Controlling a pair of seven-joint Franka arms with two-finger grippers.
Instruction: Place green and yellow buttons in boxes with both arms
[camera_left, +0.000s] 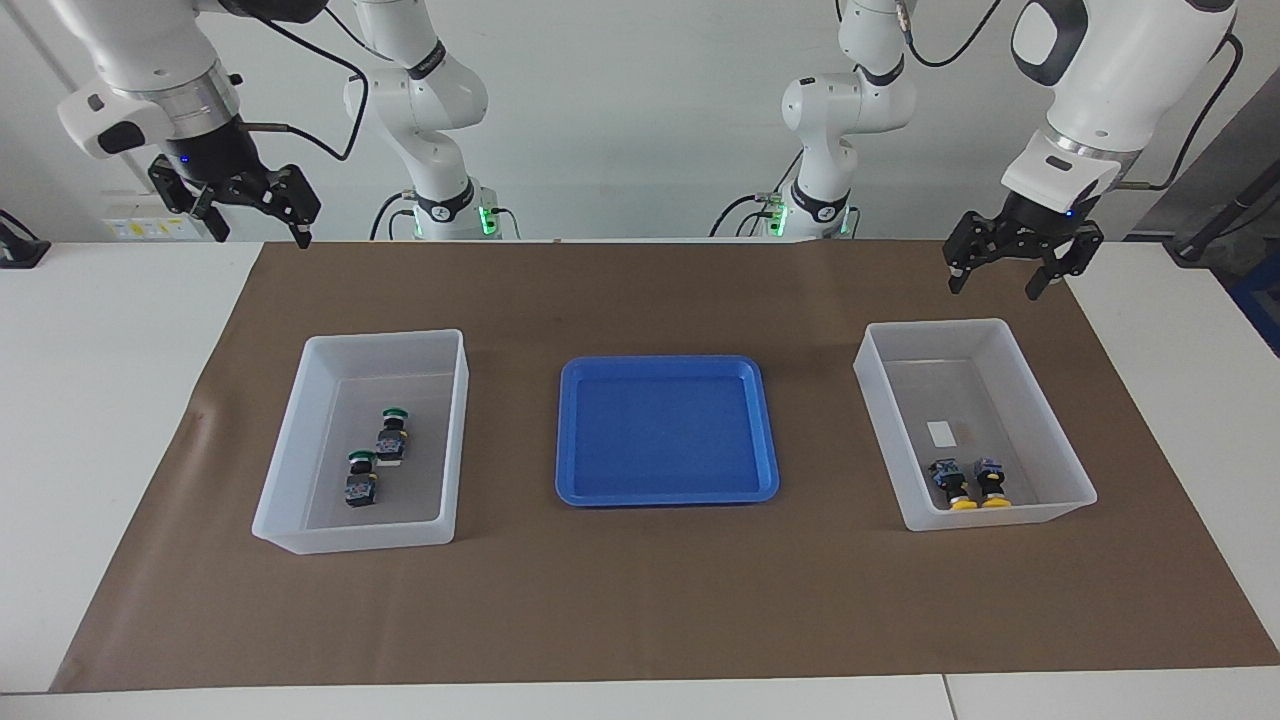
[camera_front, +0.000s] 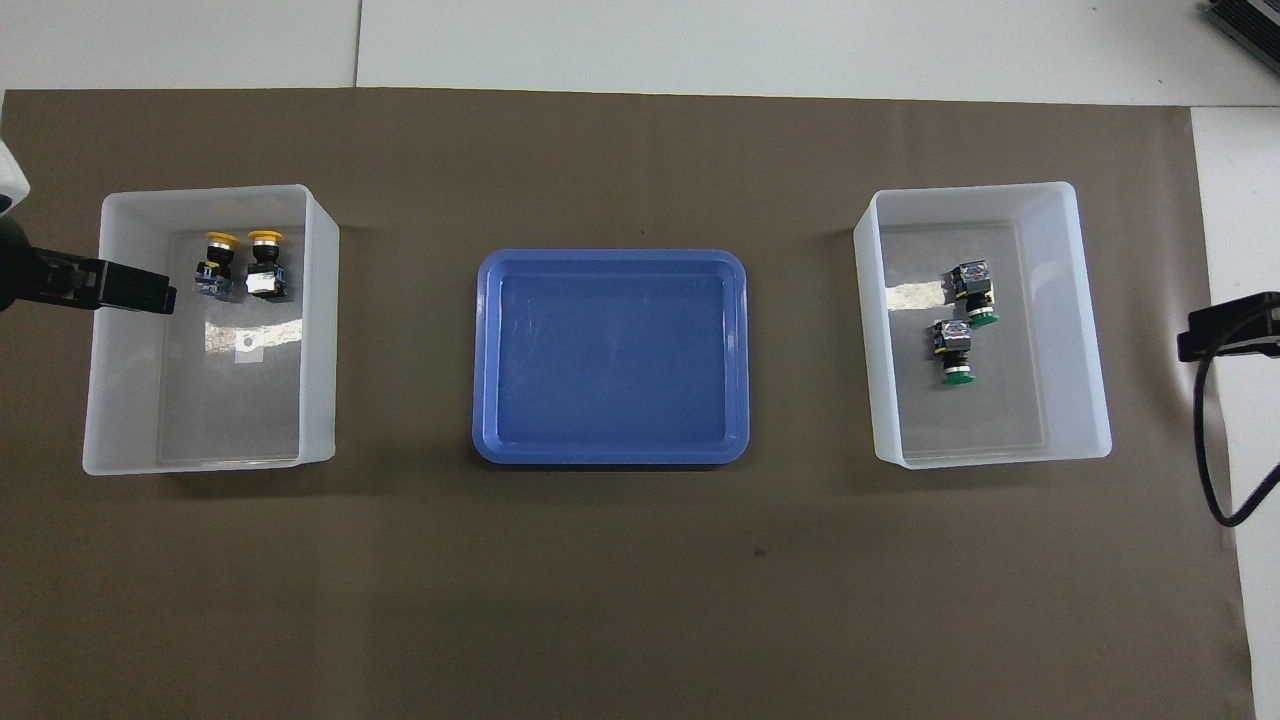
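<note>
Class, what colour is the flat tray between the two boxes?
Blue tray, clearest in the overhead view.

Robotics lab: 2 white jointed arms (camera_left: 425, 110) at a white table (camera_left: 110, 340), bare pale wall.

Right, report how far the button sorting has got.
It looks done: both green buttons lie in the box at the right arm's end, both yellow buttons in the box at the left arm's end. The blue tray holds nothing. The left end effector and right end effector hang open and empty. Nothing appears left.
</note>
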